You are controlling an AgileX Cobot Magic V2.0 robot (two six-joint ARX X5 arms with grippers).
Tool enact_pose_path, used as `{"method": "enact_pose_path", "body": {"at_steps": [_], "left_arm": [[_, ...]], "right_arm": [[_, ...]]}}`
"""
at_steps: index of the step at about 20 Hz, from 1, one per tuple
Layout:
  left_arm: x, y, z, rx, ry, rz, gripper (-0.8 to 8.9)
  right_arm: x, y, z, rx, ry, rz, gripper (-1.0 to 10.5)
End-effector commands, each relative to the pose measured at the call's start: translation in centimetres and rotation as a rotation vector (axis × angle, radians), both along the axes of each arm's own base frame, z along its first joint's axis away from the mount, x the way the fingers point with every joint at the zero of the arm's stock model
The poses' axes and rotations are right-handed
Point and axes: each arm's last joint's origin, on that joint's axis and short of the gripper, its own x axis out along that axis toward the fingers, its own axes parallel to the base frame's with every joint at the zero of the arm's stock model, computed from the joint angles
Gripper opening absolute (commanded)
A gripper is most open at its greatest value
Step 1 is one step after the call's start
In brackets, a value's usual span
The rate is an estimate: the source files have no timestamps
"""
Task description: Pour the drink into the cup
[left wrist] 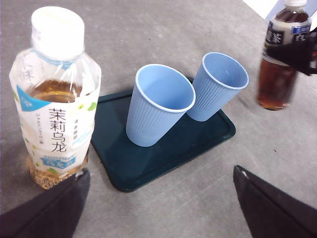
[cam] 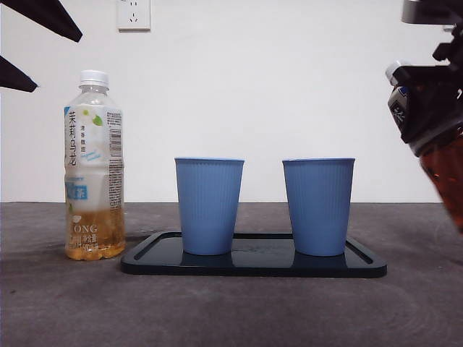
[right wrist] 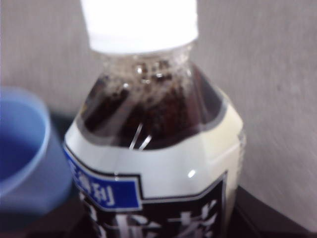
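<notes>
The grey matte table (cam: pixel 65 303) carries all items; bare surface lies open in front of the tray and between the tray and the table's right edge in the front view.

The flat dark rectangular plastic tray (cam: pixel 253 266) sits near the table's centre, its raised rim unobstructed on the front edge.

The clear plastic bottle of pale yellow tea with a white cap and light label (cam: pixel 94 166) stands upright on the table just beside the tray's left edge, not touching it.

The clear plastic bottle of dark brown tea with a white cap and black-and-blue label (left wrist: pixel 278 54) is off the table surface, beyond the tray's right edge, tilted with its cap toward the cups. The right gripper (cam: pixel 427 108) is clamped around its labelled midsection.

Two blue ribbed plastic cups stand upright and apart on the tray: the left cup (cam: pixel 209 206) and the right cup (cam: pixel 318 206), the latter nearer the held bottle.

The left gripper (left wrist: pixel 158 208) hangs above the table's near-left area, jaws spread wide, holding nothing.
</notes>
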Motion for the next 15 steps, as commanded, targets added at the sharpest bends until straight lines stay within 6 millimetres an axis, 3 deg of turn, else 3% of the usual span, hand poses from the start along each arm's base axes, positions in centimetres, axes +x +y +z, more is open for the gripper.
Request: {"method": "enact_pose_path", "body": {"at_steps": [1, 7, 15], "left_arm": [[0.1, -0.1, 0.3, 0.012, -0.026, -0.013, 4.64], [0.1, -0.1, 0.3, 0.014, -0.034, -0.014, 4.64], [0.1, -0.1, 0.3, 0.015, -0.036, -0.015, 4.64]], "right_arm": [[-0.2, 0.6, 2.2, -0.117, 0.011, 0.067, 1.9], [-1.6, 2.7, 4.3, -0.307, 0.088, 0.185, 1.9], [-1.0, 6.5, 3.7, -0.680, 0.132, 0.236, 1.9]]}}
